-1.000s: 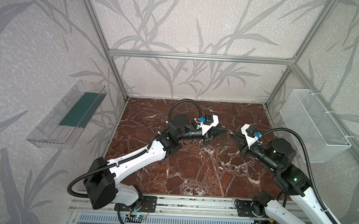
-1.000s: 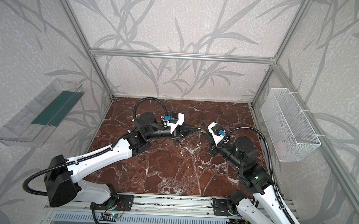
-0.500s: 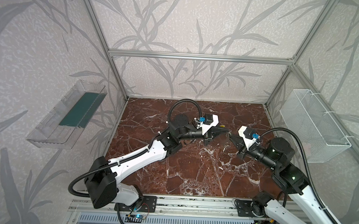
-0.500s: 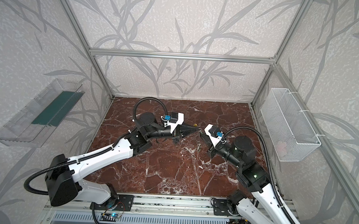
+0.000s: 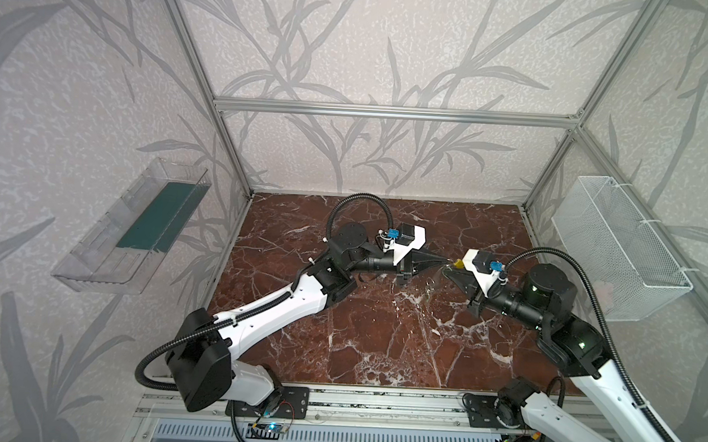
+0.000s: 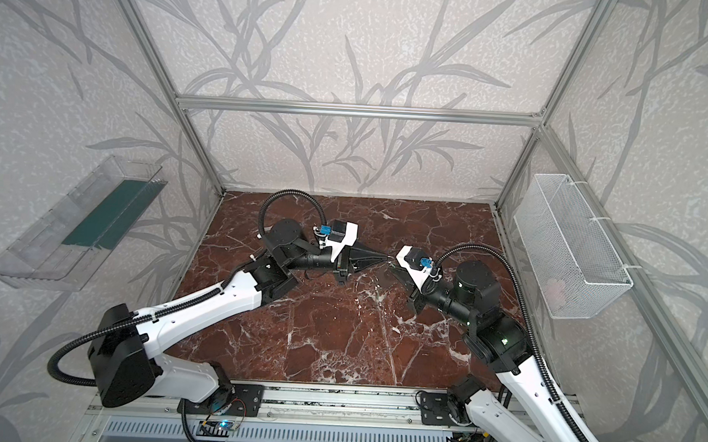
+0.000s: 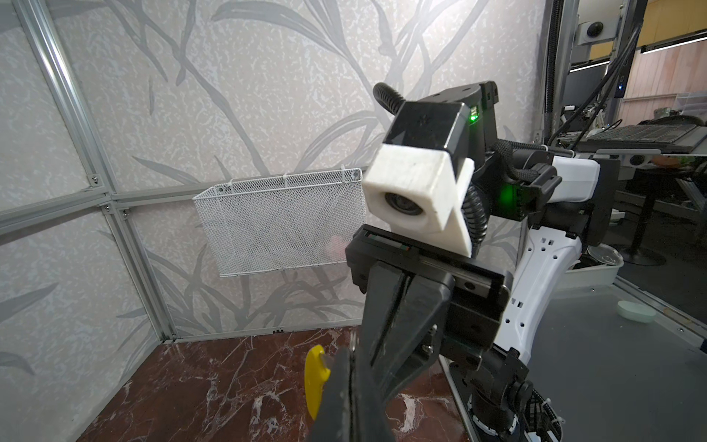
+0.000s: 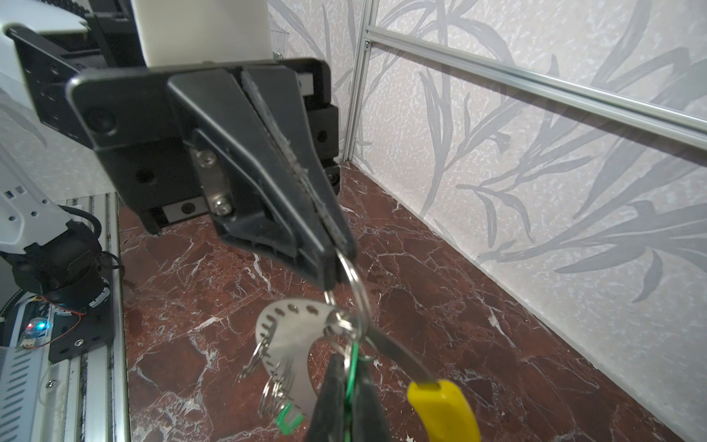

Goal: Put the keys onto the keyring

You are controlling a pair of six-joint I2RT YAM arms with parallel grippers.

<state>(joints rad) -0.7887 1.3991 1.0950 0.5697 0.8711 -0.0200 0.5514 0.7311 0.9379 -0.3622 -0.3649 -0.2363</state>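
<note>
Keyring (image 8: 290,333) with yellow sleeve (image 8: 443,405) hangs above the tabletop's (image 5: 379,335) far middle from a thin wire loop (image 8: 354,279) pinched in the fully closed left tool (image 8: 336,268). Right tool (image 8: 350,367), likewise closed, nips the green edge of one of the keys (image 8: 355,356). Risk: uneven pulling may slip either thin pinch, dropping everything.

Keyring (image 8: 290,333) up off bench (image 5: 379,335), right of centre: flat grey perforated band, yellow sleeve (image 8: 443,405) one end. Green key tag (image 8: 352,363) edge-on at band; second tag (image 8: 289,421) dangles on small rings (image 8: 267,394).
</note>
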